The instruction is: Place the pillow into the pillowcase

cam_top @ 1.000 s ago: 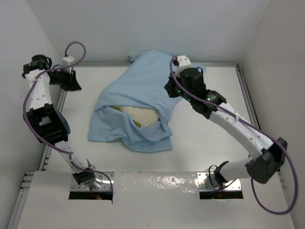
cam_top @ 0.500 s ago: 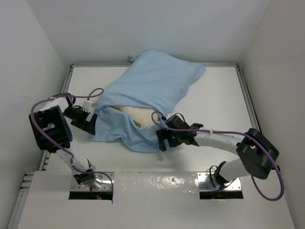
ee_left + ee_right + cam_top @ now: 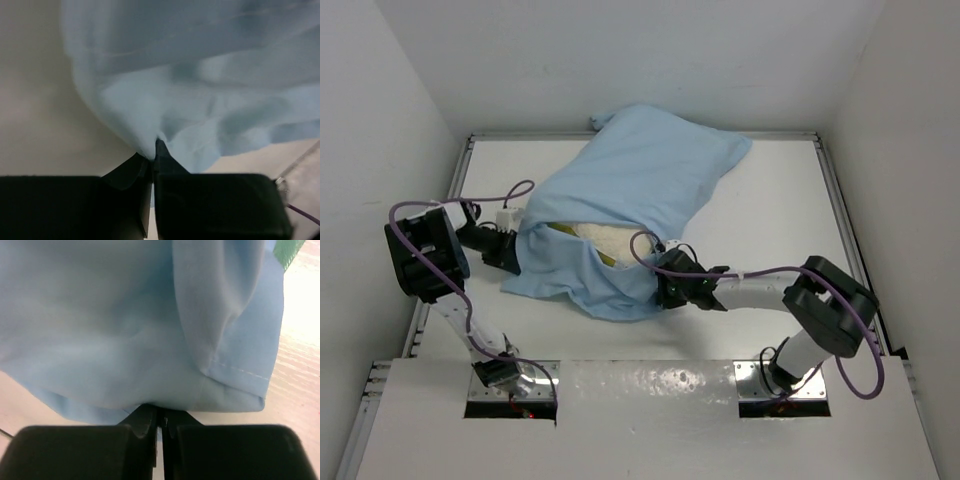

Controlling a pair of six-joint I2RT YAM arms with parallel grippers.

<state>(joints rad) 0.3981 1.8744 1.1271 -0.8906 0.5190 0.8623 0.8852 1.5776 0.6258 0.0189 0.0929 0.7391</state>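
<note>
Top external view: one light blue pillowcase (image 3: 640, 180) lies on the table (image 3: 780, 200), and one pillow (image 3: 608, 238) shows cream at its opening, seemingly mostly inside. Two grippers meet the pillowcase, the left gripper (image 3: 517, 253) at its left edge and the right gripper (image 3: 661, 290) at its near hem, each with jaws pinched together on blue cloth.

Soft matt light-blue cloth pillowcase (image 3: 640, 180), textured cream pillow (image 3: 608, 239), smooth white table (image 3: 775, 205)
</note>
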